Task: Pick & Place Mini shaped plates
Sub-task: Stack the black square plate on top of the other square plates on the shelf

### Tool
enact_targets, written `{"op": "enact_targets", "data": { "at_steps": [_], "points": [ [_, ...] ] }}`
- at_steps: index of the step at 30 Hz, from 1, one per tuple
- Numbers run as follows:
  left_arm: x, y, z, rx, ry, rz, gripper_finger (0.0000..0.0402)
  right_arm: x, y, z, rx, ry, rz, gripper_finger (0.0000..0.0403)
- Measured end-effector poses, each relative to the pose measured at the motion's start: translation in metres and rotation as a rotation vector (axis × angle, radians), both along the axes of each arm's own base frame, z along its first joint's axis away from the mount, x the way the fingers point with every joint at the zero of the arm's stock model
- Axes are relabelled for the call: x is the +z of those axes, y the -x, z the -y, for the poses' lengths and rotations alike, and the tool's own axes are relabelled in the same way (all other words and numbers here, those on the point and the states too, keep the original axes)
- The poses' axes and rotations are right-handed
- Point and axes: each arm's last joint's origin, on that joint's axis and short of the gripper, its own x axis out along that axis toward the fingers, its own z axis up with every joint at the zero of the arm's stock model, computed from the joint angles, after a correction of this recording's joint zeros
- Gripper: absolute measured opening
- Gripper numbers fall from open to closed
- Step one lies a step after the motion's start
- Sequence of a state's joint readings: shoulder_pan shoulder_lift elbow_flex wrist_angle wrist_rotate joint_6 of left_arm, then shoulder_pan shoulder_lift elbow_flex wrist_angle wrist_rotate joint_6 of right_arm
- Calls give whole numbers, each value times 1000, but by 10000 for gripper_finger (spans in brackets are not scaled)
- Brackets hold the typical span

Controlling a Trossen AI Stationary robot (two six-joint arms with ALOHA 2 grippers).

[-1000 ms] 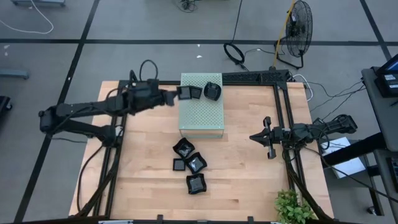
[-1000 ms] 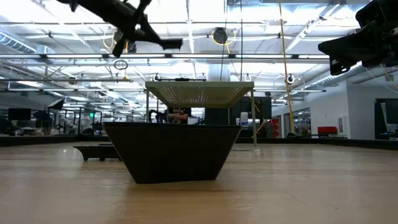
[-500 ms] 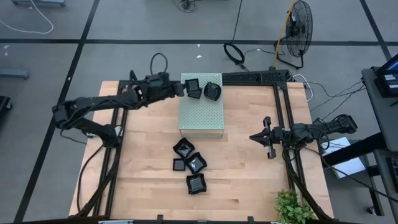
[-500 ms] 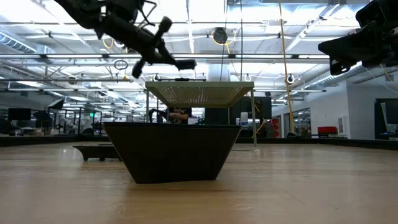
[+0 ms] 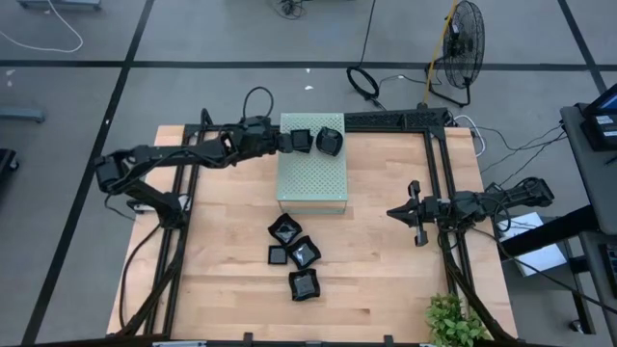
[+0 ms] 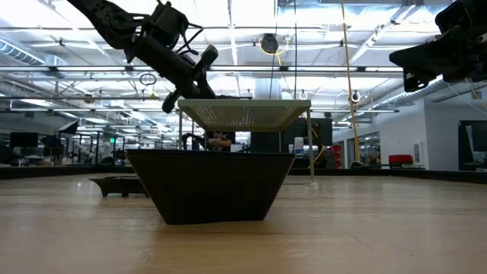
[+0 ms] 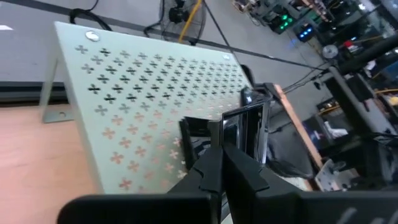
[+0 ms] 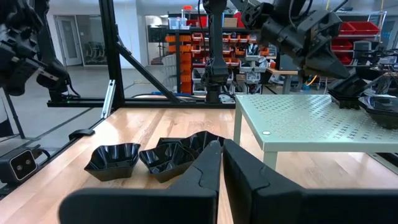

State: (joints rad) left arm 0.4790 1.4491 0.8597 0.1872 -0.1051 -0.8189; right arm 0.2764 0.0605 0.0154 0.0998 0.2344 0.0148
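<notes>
My left gripper [image 5: 286, 141] reaches over the far end of the pale green box [image 5: 312, 178], fingers clenched on the edge of a square black plate [image 7: 247, 132] tilted just above the box top, beside two plates [image 5: 330, 141] already there. I judge this the placing step: lower, then release. Four plates [image 5: 294, 255] wait on the bench [image 5: 386, 270]. My right gripper [image 5: 417, 214] idles, clenched on nothing.

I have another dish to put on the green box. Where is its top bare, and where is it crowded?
The pale green perforated box is bare over its near half, toward the four plates on the table. Its far edge is crowded: the left gripper holds a square plate there, beside a rounded dish.
</notes>
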Motion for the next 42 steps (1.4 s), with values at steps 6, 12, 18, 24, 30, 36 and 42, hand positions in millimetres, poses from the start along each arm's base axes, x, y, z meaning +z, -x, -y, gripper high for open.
{"op": "enact_targets", "data": {
  "at_steps": [6,12,18,24,30,36,42],
  "points": [
    [0,0,0,-15,-28,-23,4,0,0,0,0,0,0,9],
    [0,0,0,-15,-29,-24,26,0,0,0,0,0,0,6],
    [0,0,0,-15,-28,-23,66,0,0,0,0,0,0,8],
    [8,2,4,-106,-66,-13,85,0,0,0,0,0,0,8],
    [27,0,43,-516,-48,70,85,0,0,0,0,0,0,7],
    [31,-8,122,-738,52,51,85,0,0,0,0,0,0,8],
    [18,0,201,-758,187,-87,85,0,0,0,0,0,1,7]
  ]
}}
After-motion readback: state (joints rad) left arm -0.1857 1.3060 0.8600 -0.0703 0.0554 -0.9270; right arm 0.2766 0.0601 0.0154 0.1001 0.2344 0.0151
